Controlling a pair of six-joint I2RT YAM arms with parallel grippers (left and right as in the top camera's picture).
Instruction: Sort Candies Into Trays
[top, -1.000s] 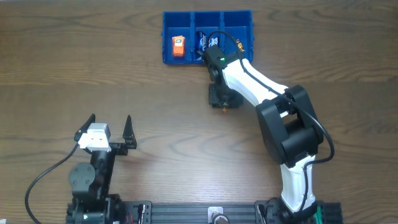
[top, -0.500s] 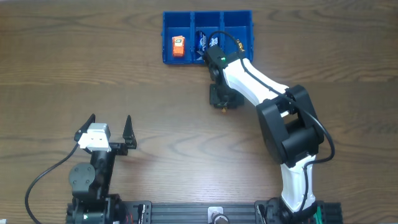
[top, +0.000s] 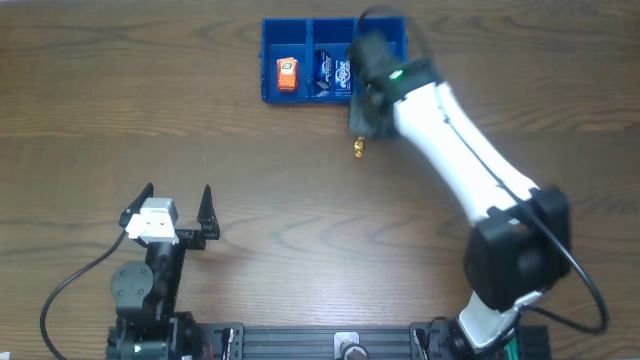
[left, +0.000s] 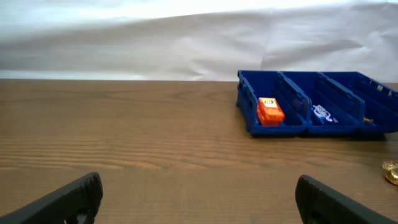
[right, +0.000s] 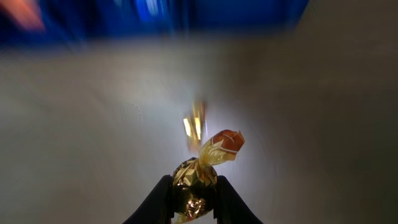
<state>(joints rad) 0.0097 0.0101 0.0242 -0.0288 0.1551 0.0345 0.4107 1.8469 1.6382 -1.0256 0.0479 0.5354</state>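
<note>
Pinching a gold candy (top: 358, 150) in the right gripper (right: 193, 190), below the blue tray (top: 265, 60) at upper centre.
Holding the left gripper (top: 178, 198) spread wide at lower left.

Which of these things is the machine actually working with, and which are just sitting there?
In use: gold-wrapped candy, clamped in the right jaws; blue tray.
Just there: wooden table; left arm, jaws open; orange candy; blue-wrapped candies.

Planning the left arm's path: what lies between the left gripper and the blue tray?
The stretch is bare wooden table from left gripper to blue tray, shown in top and left wrist views.
</note>
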